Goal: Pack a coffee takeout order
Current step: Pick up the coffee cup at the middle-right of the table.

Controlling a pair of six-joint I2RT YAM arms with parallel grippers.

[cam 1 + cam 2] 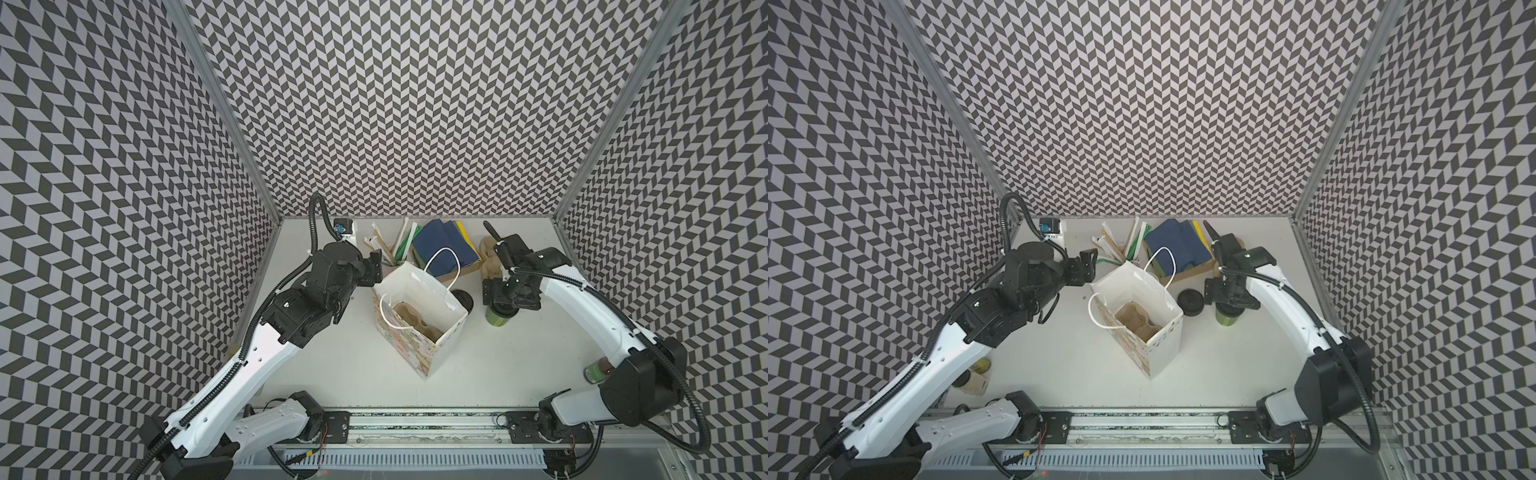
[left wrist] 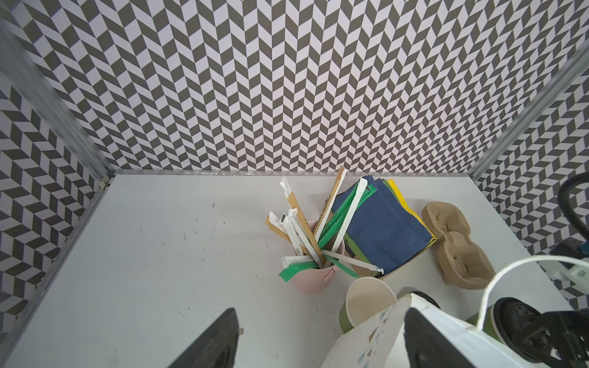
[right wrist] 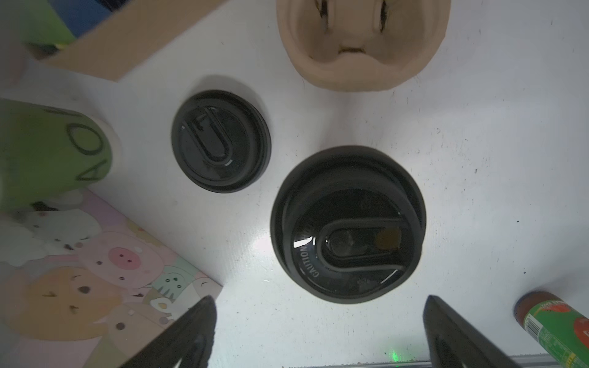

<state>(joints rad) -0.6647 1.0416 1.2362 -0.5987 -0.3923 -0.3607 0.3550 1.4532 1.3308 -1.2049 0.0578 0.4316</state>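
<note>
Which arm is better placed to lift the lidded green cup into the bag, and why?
Right. The right end effector is open directly over the lidded green cup; the left end effector is across the bag from it.

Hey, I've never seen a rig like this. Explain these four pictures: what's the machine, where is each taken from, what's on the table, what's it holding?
Two white robot arms, left arm and right arm, stand at a table, each ending in a pincer. Two pictures look down from one overhead camera. Two come from wrist cameras, where the dark wedges are pincer fingers.

On the table: a paper gift bag with a tan cup carrier inside, a pink cup of straws, napkins, dark blue on top, spare carriers, a loose black lid, an open green cup and a lidded green cup.

The right pincer hangs open above the lidded cup. The left pincer is open by the bag's rim. Nothing is held.
</note>
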